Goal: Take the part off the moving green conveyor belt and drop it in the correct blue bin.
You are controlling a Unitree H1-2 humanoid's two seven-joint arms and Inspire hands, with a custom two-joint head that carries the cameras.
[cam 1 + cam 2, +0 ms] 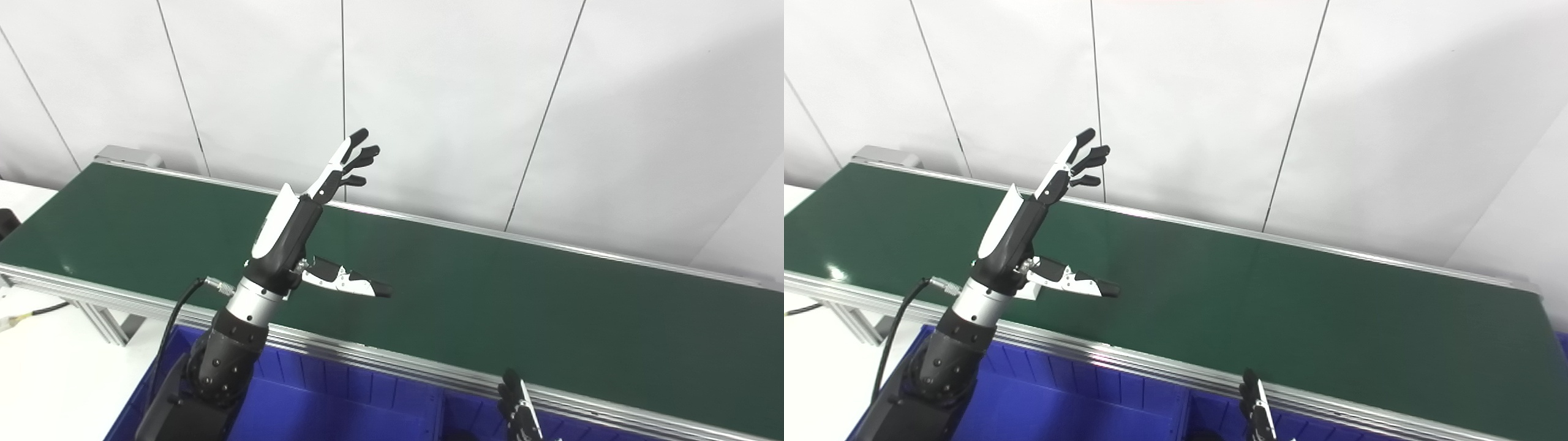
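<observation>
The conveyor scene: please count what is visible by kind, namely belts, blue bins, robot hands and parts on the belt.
Green conveyor belt: 1
Blue bin: 1 for certain; a divider suggests another compartment to its right, largely cut off
Robot hands: 2, the left hand open above the belt, the right hand only partly in view
Parts on the belt: 1 visible
Total: 5

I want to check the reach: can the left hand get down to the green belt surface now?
Probably yes. The left hand hangs open above the green conveyor belt, though a white part lies on the belt under it.
</observation>
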